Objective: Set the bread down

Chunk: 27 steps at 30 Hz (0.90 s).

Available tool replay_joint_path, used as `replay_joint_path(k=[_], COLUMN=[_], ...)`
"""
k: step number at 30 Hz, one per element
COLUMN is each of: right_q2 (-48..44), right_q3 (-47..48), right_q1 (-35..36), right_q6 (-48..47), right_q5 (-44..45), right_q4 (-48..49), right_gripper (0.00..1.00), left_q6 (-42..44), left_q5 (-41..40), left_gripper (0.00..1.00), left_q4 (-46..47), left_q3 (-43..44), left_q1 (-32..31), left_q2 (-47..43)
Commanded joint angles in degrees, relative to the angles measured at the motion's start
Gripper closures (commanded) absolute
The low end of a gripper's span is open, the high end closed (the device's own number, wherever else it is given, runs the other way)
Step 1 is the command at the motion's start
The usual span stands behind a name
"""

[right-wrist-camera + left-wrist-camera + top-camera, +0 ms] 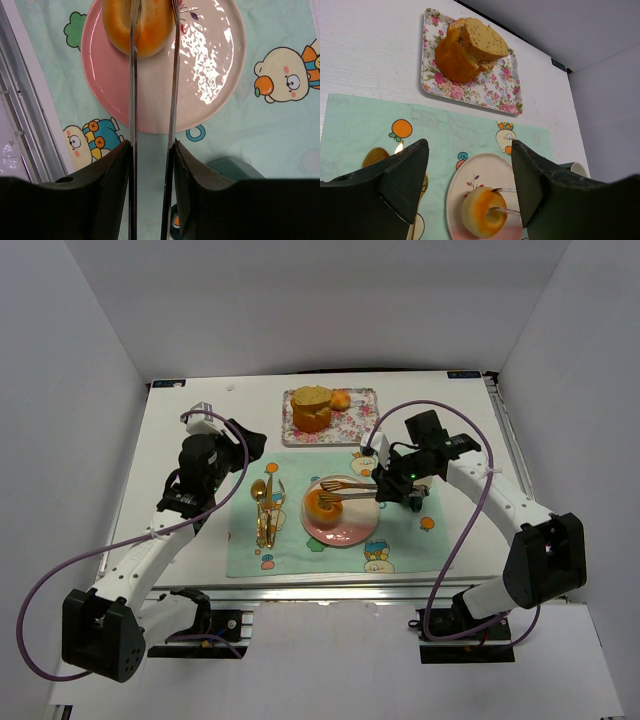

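Right arm: reaches from the right base in toward the middle of the tabletop (200, 400), elbow bent, wrist pointing left over the mat.
Right gripper (383, 488): clamped on the handle end of a pair of metal tongs (350, 488); in the wrist view the two thin tong arms (132, 100) run out between its fingers (100, 185).
Bread (322, 507): a golden-orange ring over the left part of the pink plate (350, 532), at the tips of the tongs; the pictures do not settle whether it rests on the plate or is lifted just off it.
Bread, left wrist view: the ring (482, 212) shows its centre hole, with the wire tips of the tongs (505, 200) touching it.
Left arm: bent up and inward from the left base, its wrist above the mat's far left corner, apart from the plate.
Left gripper (250, 445): jaws spread wide, holding nothing.
Mat (410, 550): pale green with cartoon prints, under the plate.
Cutlery (265, 510): gold spoon and fork on the mat, just left of the plate, between it and the left arm.
Tray (355, 425): floral, beyond the mat, carrying a tall brown loaf (311, 408) and a small orange bun (341, 398) beside it.
Near the right gripper: a pale green rounded object (232, 167), partly hidden.
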Motion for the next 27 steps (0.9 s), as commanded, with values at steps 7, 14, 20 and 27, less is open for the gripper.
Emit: replay_joint_path(k=[7, 14, 20, 27], right_q2=[-2.0, -3.5, -4.7, -4.8], right_q3=[1.9, 3.4, 7.9, 3.8], right_q1=[0.2, 0.0, -3.4, -20.5], right_q6=[-1.0, 0.9, 9.6, 32.3], right_q5=[-2.0, -3.3, -8.0, 0.2], right_q4=[0.0, 1.7, 7.1, 25.4], right_gripper=[0.55, 0.62, 1.00, 1.00], left_q6=[0.1, 0.2, 0.1, 0.2], left_q5=[-0.2, -0.3, 0.3, 3.6], left_gripper=[0.24, 0.24, 0.30, 0.84], left_q4=[1.1, 1.0, 1.3, 2.4], left_q3=[0.0, 0.0, 0.5, 0.6], left_q1=[0.1, 0.1, 0.1, 0.1], left_q2=[-0.9, -1.1, -0.7, 0.2])
